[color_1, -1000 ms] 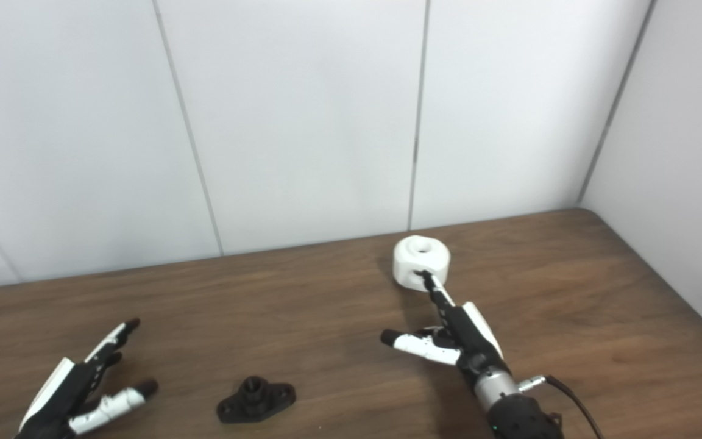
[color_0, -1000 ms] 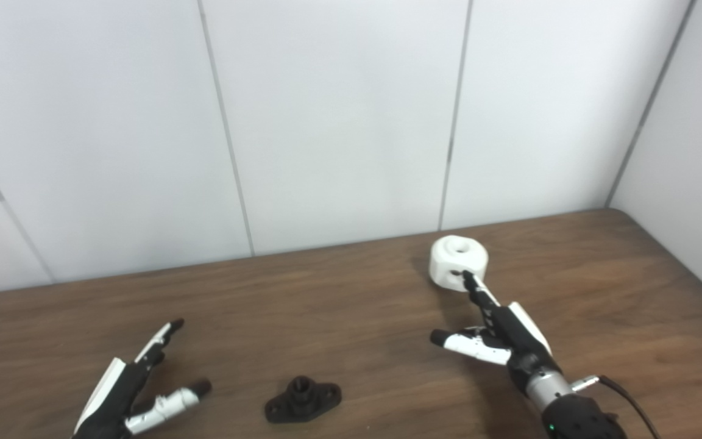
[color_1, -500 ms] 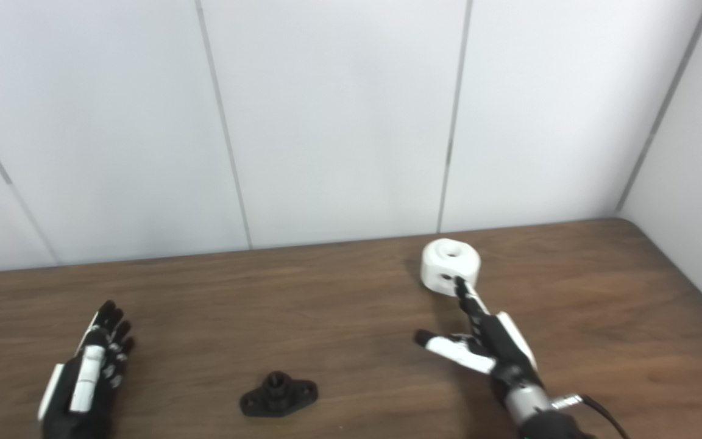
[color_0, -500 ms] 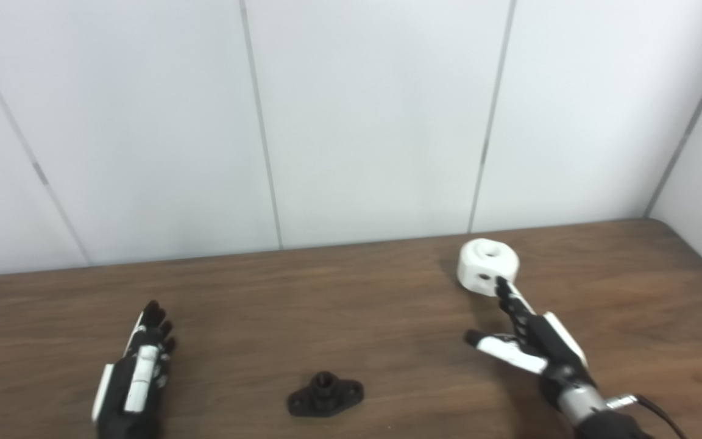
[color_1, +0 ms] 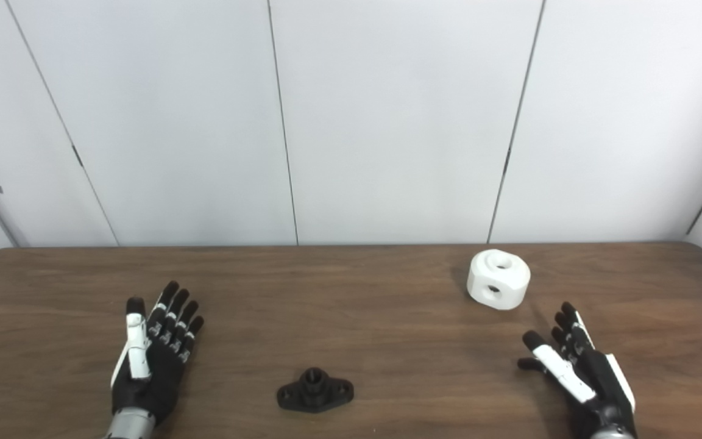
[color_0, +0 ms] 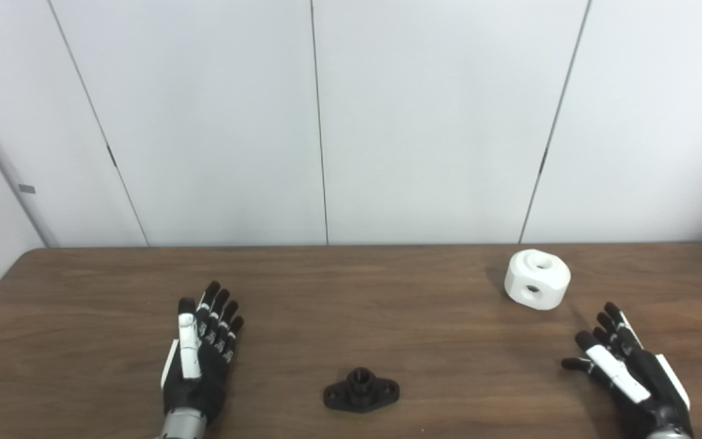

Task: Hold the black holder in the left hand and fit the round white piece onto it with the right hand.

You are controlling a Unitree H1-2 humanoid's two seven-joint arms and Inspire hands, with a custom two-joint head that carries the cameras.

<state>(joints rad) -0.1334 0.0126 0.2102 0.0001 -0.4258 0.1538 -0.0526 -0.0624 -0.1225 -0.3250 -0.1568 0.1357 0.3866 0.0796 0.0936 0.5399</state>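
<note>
Cropping right hand wrist; black holder underside hidden.

No lettering, label, brand, number or sign can be read anywhere in either view, on any object or surface.

Both hands are black with white plates: the left hand at lower left shows a white thumb panel and a silver wrist ring, the right hand at lower right white side plates.
</note>
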